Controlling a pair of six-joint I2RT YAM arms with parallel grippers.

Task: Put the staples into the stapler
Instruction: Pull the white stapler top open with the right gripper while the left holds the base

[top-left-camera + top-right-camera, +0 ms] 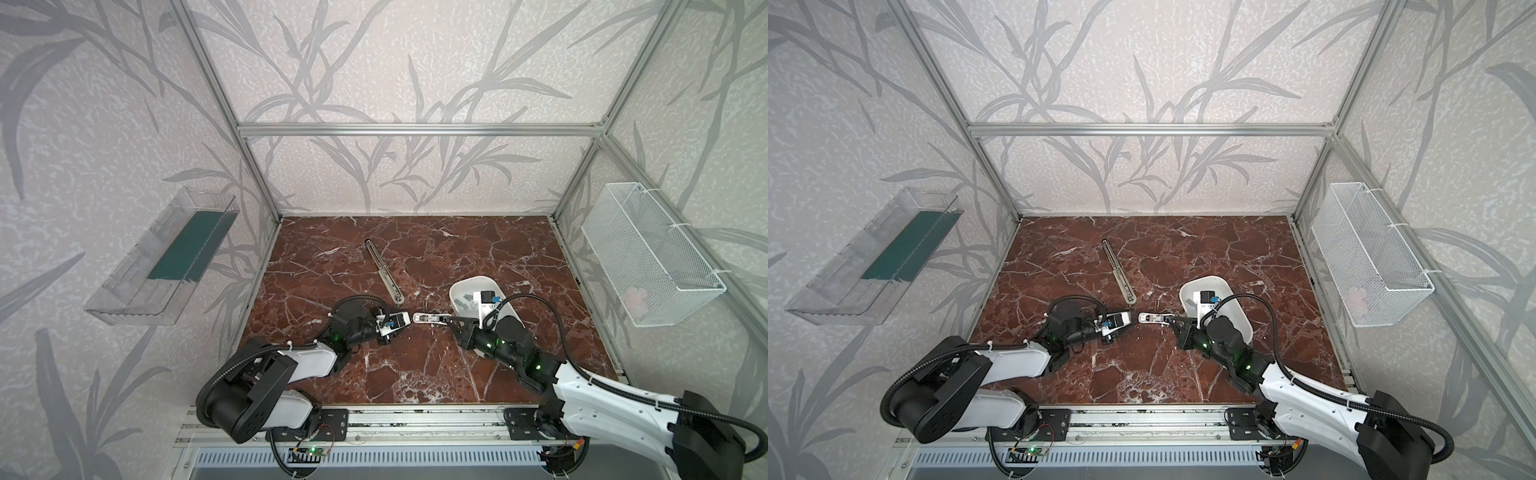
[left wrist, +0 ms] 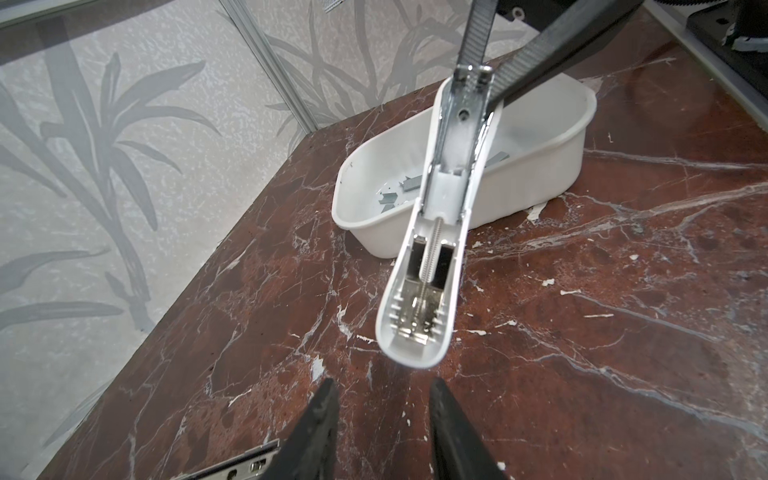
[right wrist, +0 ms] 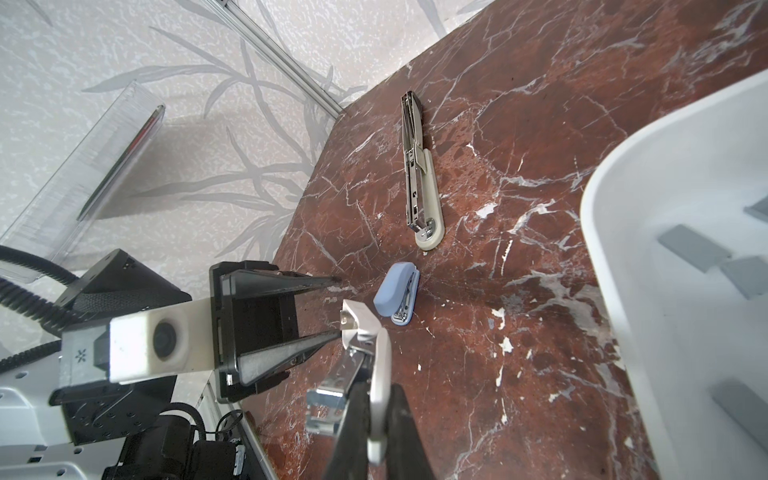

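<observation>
Near one white stapler (image 3: pixel 379 365) lies one blue stapler (image 3: pixel 392 293).

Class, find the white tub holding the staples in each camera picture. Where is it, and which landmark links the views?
Top view: white tub right of centre on the table.
Top view: tub again right of centre.
Left wrist: tub behind the white stapler, mid-frame.
Right wrist: tub cut off by the frame, staples inside.
Landmark: the white stapler in the right gripper, in all four.
</observation>
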